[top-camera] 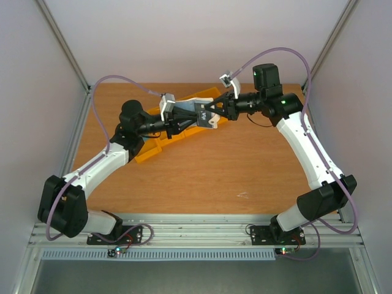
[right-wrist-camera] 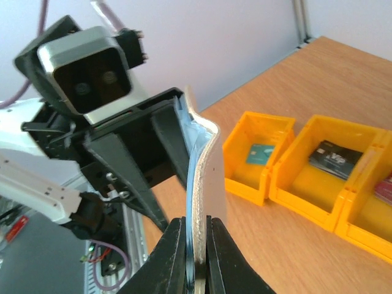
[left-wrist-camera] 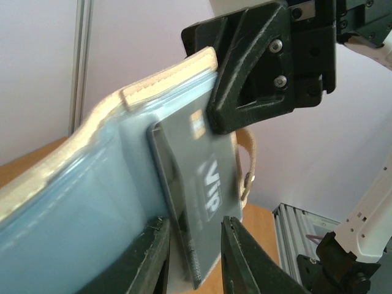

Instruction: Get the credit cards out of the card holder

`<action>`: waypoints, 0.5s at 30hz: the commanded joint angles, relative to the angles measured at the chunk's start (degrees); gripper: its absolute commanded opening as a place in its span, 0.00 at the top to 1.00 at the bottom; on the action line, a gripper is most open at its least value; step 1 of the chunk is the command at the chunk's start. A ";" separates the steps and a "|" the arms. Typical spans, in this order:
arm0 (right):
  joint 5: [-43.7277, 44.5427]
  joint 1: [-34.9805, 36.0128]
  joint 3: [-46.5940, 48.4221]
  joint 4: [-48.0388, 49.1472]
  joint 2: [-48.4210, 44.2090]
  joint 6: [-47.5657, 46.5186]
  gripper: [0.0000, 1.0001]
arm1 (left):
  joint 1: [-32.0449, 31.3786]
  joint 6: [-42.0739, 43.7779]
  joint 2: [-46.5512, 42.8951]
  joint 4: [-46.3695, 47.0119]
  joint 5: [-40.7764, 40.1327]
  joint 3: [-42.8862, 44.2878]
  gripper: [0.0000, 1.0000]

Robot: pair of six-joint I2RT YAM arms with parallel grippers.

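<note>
Slippage is the nearest worry. The left gripper [left-wrist-camera: 196, 226] has its jaws set narrowly either side of the grey-blue card [left-wrist-camera: 205, 184], and I cannot tell whether they truly pinch it. If they only brush it, a pull would likely leave the card behind or drag it out crooked.

The card lies against the pale blue pocket face of the card holder [left-wrist-camera: 86, 208], which hangs in the air between the two arms, above the table [right-wrist-camera: 294, 79].

Beyond it, the right gripper [right-wrist-camera: 196, 226] has its jaws clamped on the holder's stitched edge. One finger seems to overlap the card's far end, so it may pin the card too. A hard tug could then, I judge, wrench the holder loose and drop both.

Farther off stand the yellow bins [right-wrist-camera: 306, 196]. A card let go at an angle might miss them.

Counted:
- two grippers
- one card holder, with one card showing on it
- three bins in the right wrist view, each holding one card: a teal card [right-wrist-camera: 262, 153], a dark card [right-wrist-camera: 335, 158] and a red card [right-wrist-camera: 384, 187] at the frame's edge
- four cards in sight
</note>
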 commanded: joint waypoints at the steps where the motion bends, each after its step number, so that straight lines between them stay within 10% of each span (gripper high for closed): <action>1: 6.74 2.87 -0.16 2.60 0.19 2.94 0.99 | -2.20 0.71 0.03 10.02 2.63 2.67 0.73; 10: 1.27 2.78 -0.42 6.73 0.23 4.32 0.99 | 1.49 -11.59 1.95 10.25 8.39 7.54 0.68; 15: 0.36 2.78 0.36 8.55 0.84 5.07 0.99 | 1.16 -11.84 2.42 9.45 8.85 8.21 0.90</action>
